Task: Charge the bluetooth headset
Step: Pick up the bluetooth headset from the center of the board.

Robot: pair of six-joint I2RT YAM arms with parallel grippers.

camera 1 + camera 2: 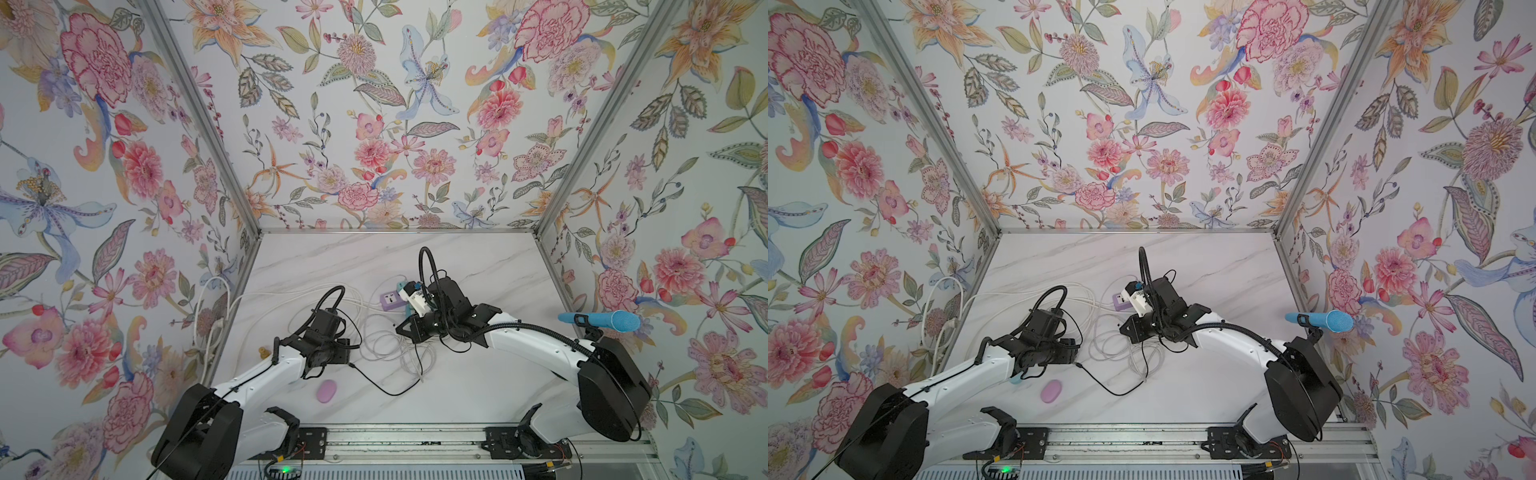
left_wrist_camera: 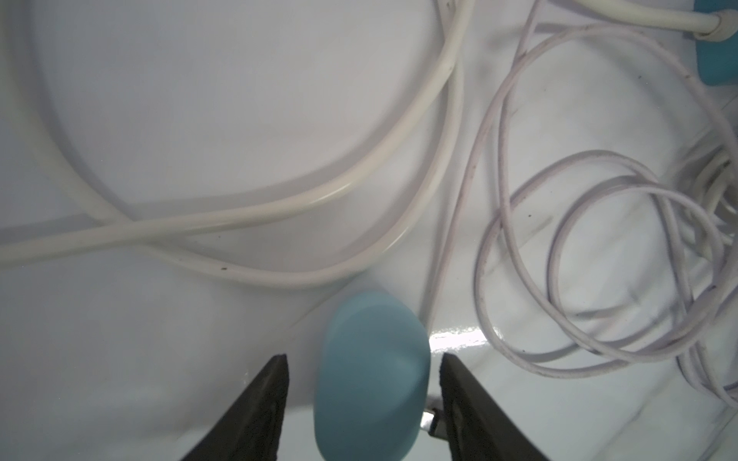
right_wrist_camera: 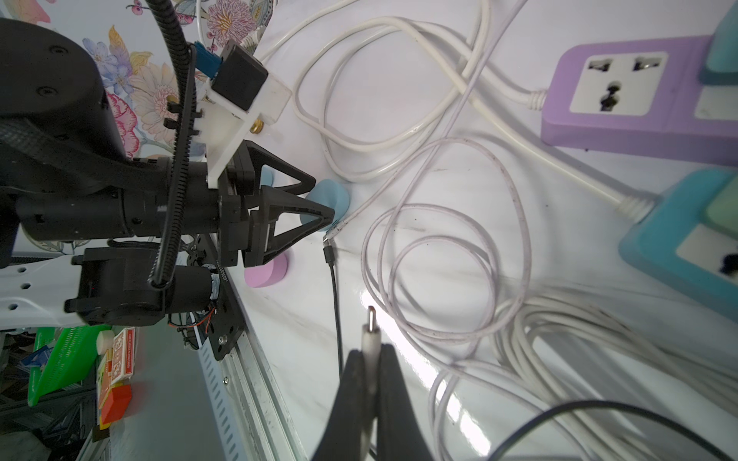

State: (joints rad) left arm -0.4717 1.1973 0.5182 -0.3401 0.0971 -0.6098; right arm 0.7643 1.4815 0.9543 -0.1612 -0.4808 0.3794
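Note:
The bluetooth headset shows as a blue oval case [image 2: 371, 379] lying on the marble table [image 1: 457, 266]. My left gripper [image 2: 364, 355] is open and straddles the case, with a gap on each side. The right wrist view shows the same case [image 3: 339, 199] at the left gripper [image 3: 323, 199]; in both top views the arm hides it. My right gripper [image 3: 371, 351] is shut on a white charging plug [image 3: 369, 331] with its metal tip sticking out, held above the table. A second, pink oval case [image 1: 326, 390] lies nearer the front edge.
Loose coils of white cable [image 1: 390, 345] lie between the arms. A black cable [image 1: 382, 386] ends in a plug [image 3: 329, 255] beside the left fingertips. A purple power strip [image 3: 623, 99] and a blue one [image 3: 679, 247] sit behind. A blue microphone [image 1: 598, 321] is at the right wall.

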